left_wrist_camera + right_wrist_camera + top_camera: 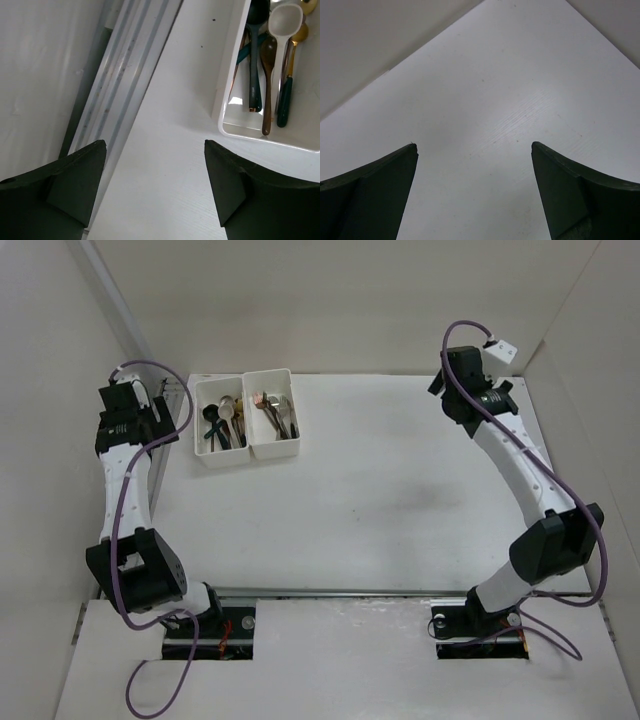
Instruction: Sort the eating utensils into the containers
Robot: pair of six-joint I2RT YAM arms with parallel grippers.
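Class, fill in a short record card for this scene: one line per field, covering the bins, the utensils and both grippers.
Containers: two white bins, joined side by side, far left of the table
Left bin: spoons, dark, white and gold
Right bin: copper and silver utensils
Outside bins: no utensils seen
Left gripper: open, empty, beside the left bin
Right gripper: open, empty, over bare table

table (400, 500): white, faint grey marks | walls (350, 300): plain white panels, left, far, right | rail (120, 75): grooved metal, along table's left edge, beside wall | front board (340, 670): white, near edge
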